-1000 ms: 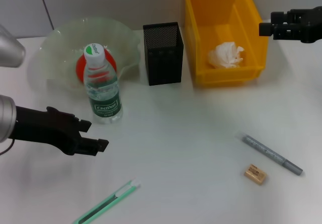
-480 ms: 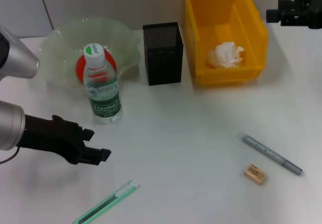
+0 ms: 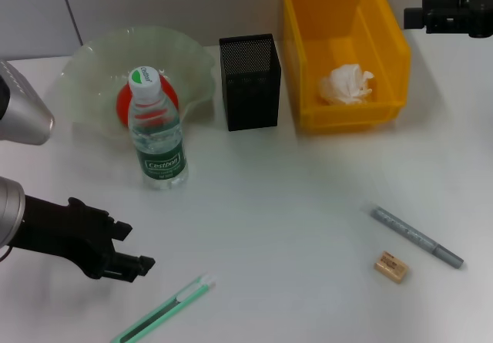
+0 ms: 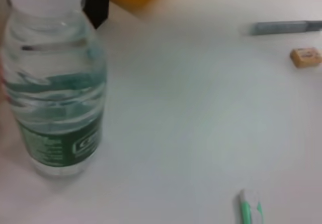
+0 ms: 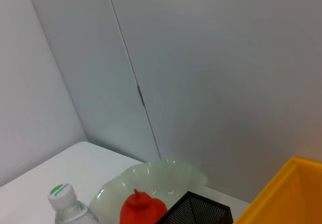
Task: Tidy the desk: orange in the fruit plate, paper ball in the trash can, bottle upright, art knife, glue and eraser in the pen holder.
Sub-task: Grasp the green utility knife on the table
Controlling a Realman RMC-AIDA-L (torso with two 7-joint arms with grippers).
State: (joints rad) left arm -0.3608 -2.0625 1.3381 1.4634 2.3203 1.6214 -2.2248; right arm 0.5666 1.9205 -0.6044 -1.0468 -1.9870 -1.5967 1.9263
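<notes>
The water bottle [image 3: 156, 127] stands upright in front of the pale green fruit plate [image 3: 92, 58], which holds the orange [image 3: 146, 100]. The paper ball [image 3: 347, 83] lies in the yellow bin [image 3: 343, 19]. The black mesh pen holder [image 3: 249, 81] stands between plate and bin. A green-and-white art knife [image 3: 162, 310] lies at the front left. A grey glue stick [image 3: 416, 237] and a tan eraser [image 3: 390, 267] lie at the front right. My left gripper [image 3: 127, 249] is open and empty, just left of and behind the knife. My right gripper [image 3: 420, 18] hovers at the far right beside the bin.
The left wrist view shows the bottle [image 4: 55, 83] close by, the knife tip [image 4: 249, 209], the glue stick [image 4: 284, 27] and the eraser [image 4: 305, 57]. The right wrist view shows the wall, the plate [image 5: 166, 173] and the pen holder [image 5: 196, 211].
My left gripper has drawn away from the bottle toward the table's front, closer to the green knife. My right gripper has risen slightly, still at the far right near the bin.
</notes>
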